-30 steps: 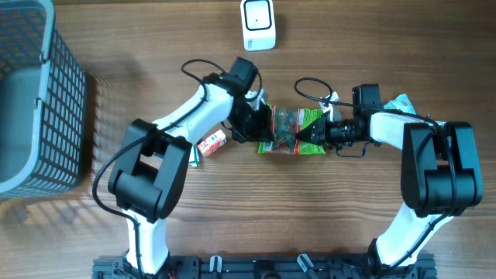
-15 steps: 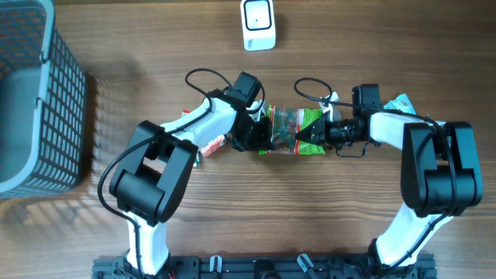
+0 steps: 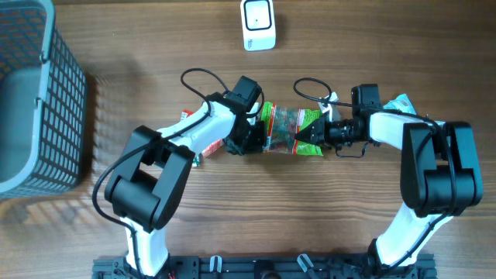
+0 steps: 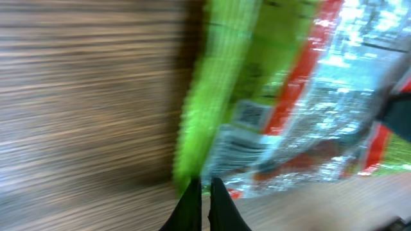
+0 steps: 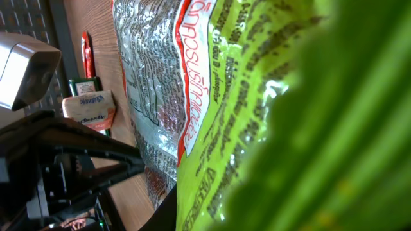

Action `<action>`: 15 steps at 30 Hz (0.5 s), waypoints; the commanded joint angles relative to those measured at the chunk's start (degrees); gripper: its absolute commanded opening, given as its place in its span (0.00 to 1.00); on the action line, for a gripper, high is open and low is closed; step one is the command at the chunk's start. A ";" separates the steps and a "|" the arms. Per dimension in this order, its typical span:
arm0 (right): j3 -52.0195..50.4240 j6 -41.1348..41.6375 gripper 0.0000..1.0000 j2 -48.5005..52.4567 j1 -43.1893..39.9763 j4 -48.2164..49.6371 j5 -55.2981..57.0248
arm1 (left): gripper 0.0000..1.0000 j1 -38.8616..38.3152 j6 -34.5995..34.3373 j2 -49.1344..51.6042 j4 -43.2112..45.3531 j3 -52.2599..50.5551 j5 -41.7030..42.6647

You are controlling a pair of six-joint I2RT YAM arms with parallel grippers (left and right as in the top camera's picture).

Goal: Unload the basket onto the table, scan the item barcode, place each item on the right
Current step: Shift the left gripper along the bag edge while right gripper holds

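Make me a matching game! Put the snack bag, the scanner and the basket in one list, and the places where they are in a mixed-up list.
Things:
1. green snack bag
2. white scanner
3. grey basket

Places:
A. at the far left edge of the table
B. in the middle of the table
C. at the top middle of the overhead view

Pairs: 1-B, 2-C, 3-A
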 commanded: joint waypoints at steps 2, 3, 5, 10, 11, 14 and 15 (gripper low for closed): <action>-0.20 -0.22 0.17 0.74 -0.42 0.07 2.38 | 0.04 1.62 -1.09 -4.26 -3.15 0.81 -12.74; -0.20 -0.22 0.17 0.74 -0.42 0.07 2.40 | 0.04 1.62 -1.51 -5.73 -2.62 0.85 -12.90; -0.20 -0.24 0.17 0.74 -0.42 0.09 2.38 | 0.04 1.46 -4.31 -8.24 -1.42 0.83 -12.61; -0.20 -0.22 0.17 0.74 -0.42 0.07 2.38 | 0.04 1.09 -4.44 -6.16 0.92 0.83 -4.85; -0.20 -0.22 0.17 0.74 -0.42 0.07 2.38 | 0.04 1.07 -4.44 -5.29 1.73 0.83 -3.30; -0.20 -0.24 0.17 0.74 -0.42 0.07 2.38 | 0.04 1.07 -4.42 -2.43 3.37 0.83 -0.02; -0.20 -0.22 0.17 0.74 -0.42 0.09 2.38 | 0.04 1.07 -4.42 -1.38 3.45 0.83 0.44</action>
